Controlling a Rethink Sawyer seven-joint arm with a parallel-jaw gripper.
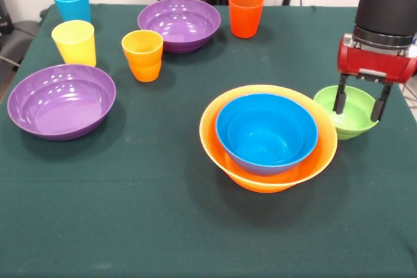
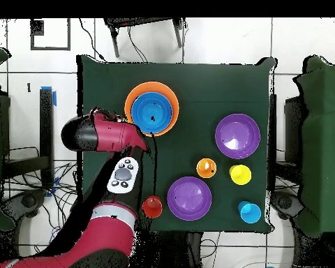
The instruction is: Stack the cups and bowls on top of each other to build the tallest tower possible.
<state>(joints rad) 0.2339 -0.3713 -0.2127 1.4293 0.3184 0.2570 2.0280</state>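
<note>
**Entry: end effector at green bowl, tower two bowls high**

Front view. I have the end effector (image 1: pixel 361 103) lowered at the small green bowl (image 1: pixel 345 110), right of centre; its two fingers hang apart, unclosed, and seem to straddle the bowl's far right rim. I cannot tell whether they touch it. The tower (image 1: pixel 267 136) sits just left: deep blue bowl (image 1: pixel 266 132) nested in the large orange bowl (image 1: pixel 229 114), glossy, level. Loose pieces: purple bowl (image 1: pixel 61 100) at left, second purple bowl (image 1: pixel 179 24) far, orange cup (image 1: pixel 143 55), yellow cup (image 1: pixel 74 42), light blue cup (image 1: pixel 71 2), red-orange cup (image 1: pixel 245 13). My judgement: the green-bowl pick is the step in hand. Next I need to close on the rim, lift clear, and carry left over the blue bowl.

Overhead view. The arm (image 2: pixel 104 134) hides the green bowl and the fingers. Tower on the green counter (image 2: pixel 198 77).
</note>
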